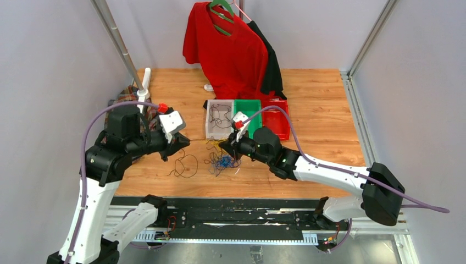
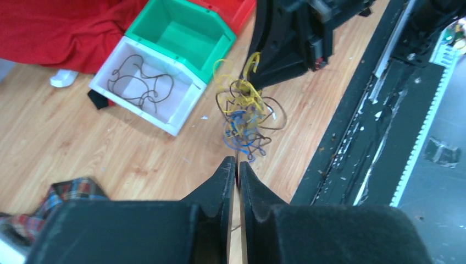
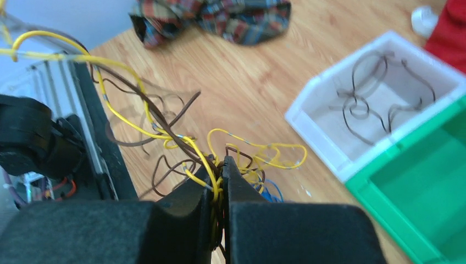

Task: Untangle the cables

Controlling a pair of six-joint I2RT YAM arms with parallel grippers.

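Note:
A tangle of thin yellow, blue and dark brown cables [image 1: 222,161] hangs just above the wooden table, also in the left wrist view [image 2: 245,115]. My right gripper [image 1: 224,146] is shut on yellow and brown strands of the tangle [image 3: 247,157], which run between its jaws [image 3: 222,164]. My left gripper [image 1: 186,142] is shut [image 2: 237,164], and a thin brown cable [image 1: 199,141] stretches from it to the tangle. A dark cable [image 1: 185,165] hangs in a loop below the left gripper. Another dark cable [image 1: 221,116] lies in the white bin [image 1: 209,118].
A green bin [image 1: 248,105] and a red bin [image 1: 277,124] stand right of the white one. A red shirt [image 1: 231,49] hangs at the back. A plaid cloth [image 3: 220,16] lies at the far left. The black rail runs along the near edge.

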